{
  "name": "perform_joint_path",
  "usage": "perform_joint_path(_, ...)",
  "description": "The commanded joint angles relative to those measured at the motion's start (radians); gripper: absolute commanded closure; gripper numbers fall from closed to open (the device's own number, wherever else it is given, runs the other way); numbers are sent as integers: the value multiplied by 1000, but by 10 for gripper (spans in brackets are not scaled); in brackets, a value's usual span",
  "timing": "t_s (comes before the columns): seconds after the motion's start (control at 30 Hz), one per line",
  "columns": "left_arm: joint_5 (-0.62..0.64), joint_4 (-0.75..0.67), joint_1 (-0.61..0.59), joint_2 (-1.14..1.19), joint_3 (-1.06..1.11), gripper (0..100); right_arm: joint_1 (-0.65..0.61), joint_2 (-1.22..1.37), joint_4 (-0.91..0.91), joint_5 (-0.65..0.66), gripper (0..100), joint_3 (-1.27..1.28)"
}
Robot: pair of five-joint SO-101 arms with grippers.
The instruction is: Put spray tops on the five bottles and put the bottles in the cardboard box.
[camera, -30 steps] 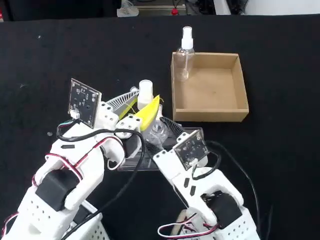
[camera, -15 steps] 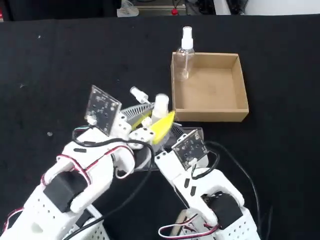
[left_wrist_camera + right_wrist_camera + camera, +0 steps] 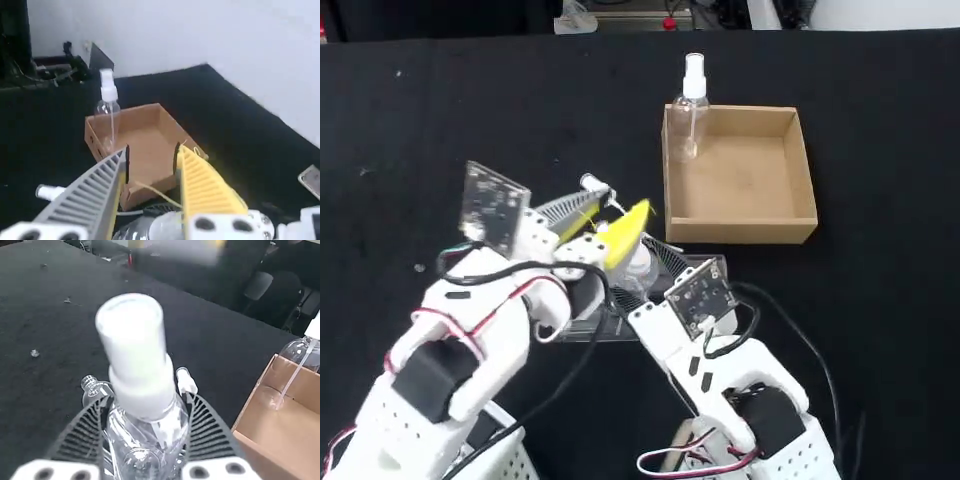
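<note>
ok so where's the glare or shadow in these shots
High view: the black table swallows shadows, and light glints on the boxed bottle in a corner of the cardboard box. Left wrist view: the white wall is the brightest area. Right wrist view: highlights streak the held bottle in the right pincer; its white spray top is brightly lit.

This looks like a robotics lab. A white plastic left arm (image 3: 470,330) and right arm (image 3: 720,380) with exposed wiring share a black cloth-covered tabletop (image 3: 420,120). Tangled dark cables (image 3: 55,70) lie below a plain white wall (image 3: 200,30).
</note>
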Motion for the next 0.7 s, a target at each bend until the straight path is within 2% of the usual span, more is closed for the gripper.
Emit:
perform_joint_path(0.0,5,34,-8,-3,-70,845,-3,-12,-2,0,988,-61)
perform_joint_path(0.2,2,143,-7,-12,-93,841,-3,-12,-3,0,988,-61)
perform_joint_path(0.33,2,284,22,-12,-185,841,-3,-12,-3,0,988,-61)
perform_joint_path(0.53,0,313,41,-12,-266,841,-3,-12,-3,0,988,-61)
perform_joint_path(0.67,0,393,74,-3,-263,841,-3,-12,-2,0,988,-61)
